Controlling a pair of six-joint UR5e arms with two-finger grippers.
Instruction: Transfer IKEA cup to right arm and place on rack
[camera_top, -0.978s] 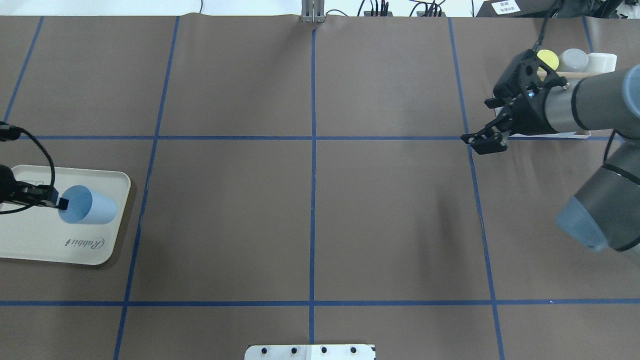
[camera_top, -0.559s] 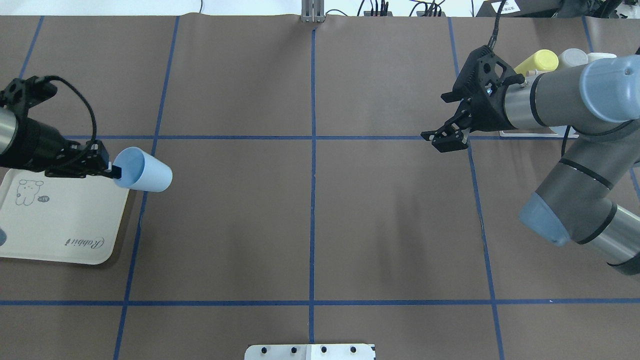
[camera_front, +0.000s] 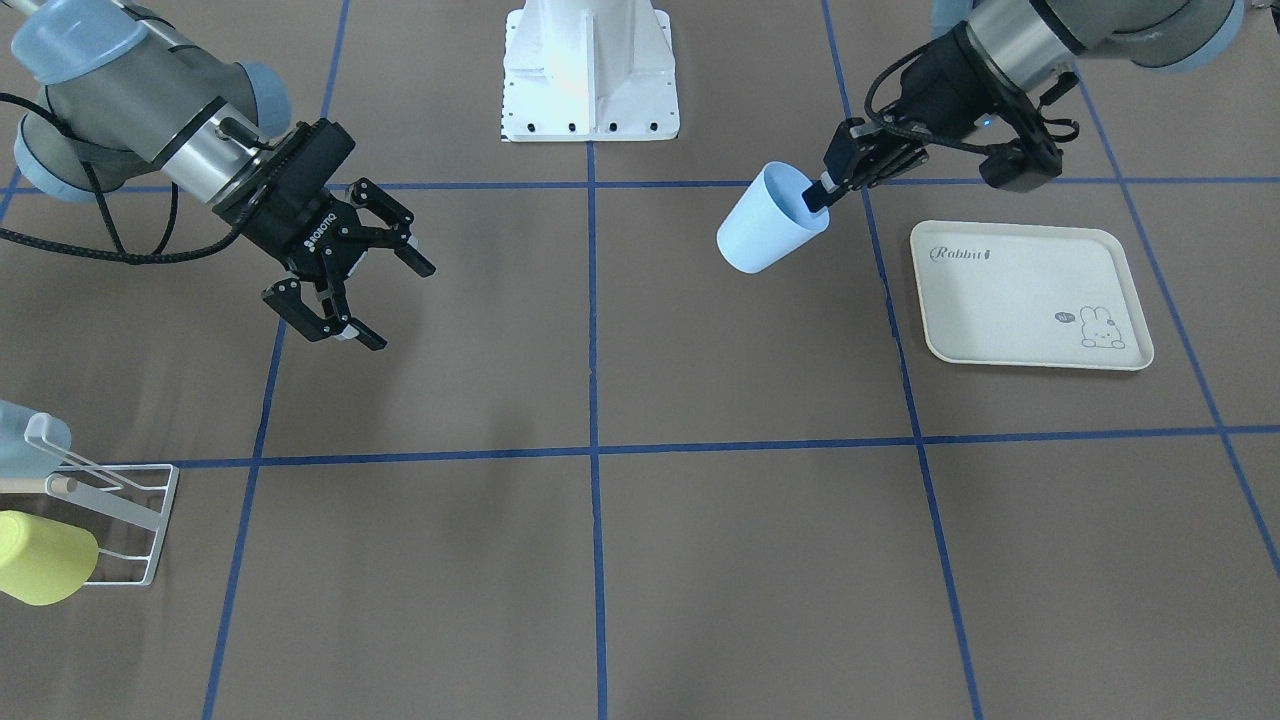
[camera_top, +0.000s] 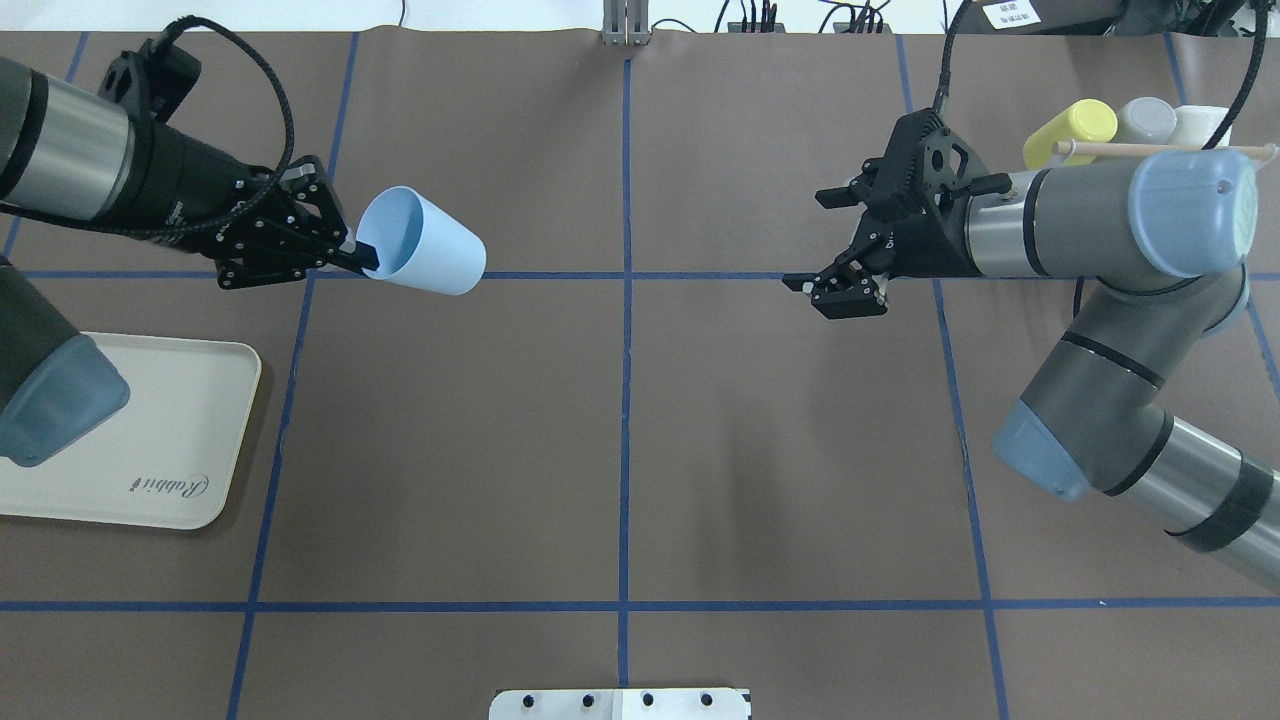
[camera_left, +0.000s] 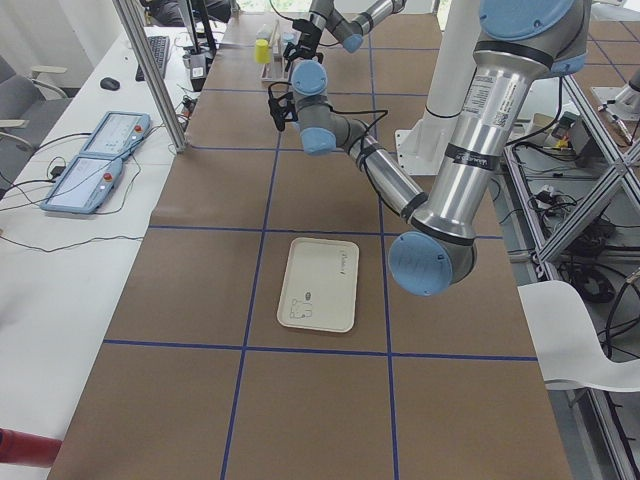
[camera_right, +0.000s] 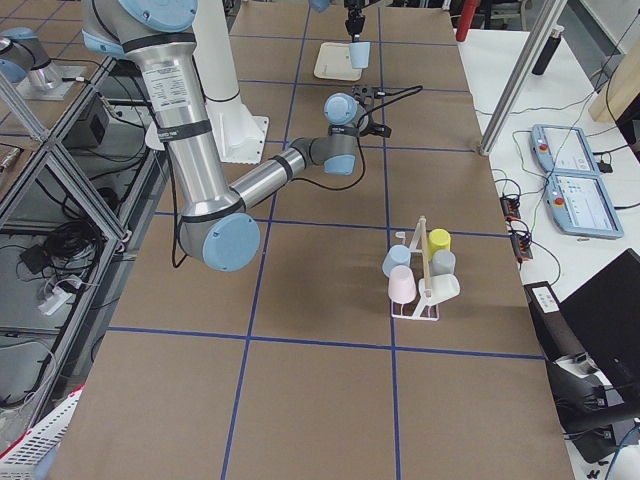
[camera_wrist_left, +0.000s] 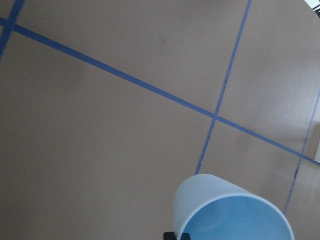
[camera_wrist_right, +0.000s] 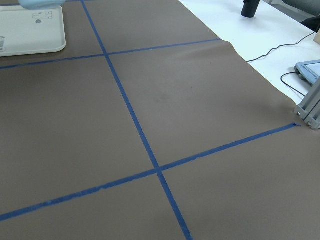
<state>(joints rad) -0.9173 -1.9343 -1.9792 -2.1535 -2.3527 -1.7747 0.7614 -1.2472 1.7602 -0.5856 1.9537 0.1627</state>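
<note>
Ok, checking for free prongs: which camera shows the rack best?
Exterior right: the rack stands whole and unblocked there, with its cups. Front-facing cuts it at the frame edge; overhead hides most of it behind the right arm; exterior left shows it tiny and far; wrist views miss it.

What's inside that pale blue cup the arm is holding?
Only one finger of the left gripper, pinching the rim of the cup. The visible inner wall is bare; the bottom is hidden.
</note>
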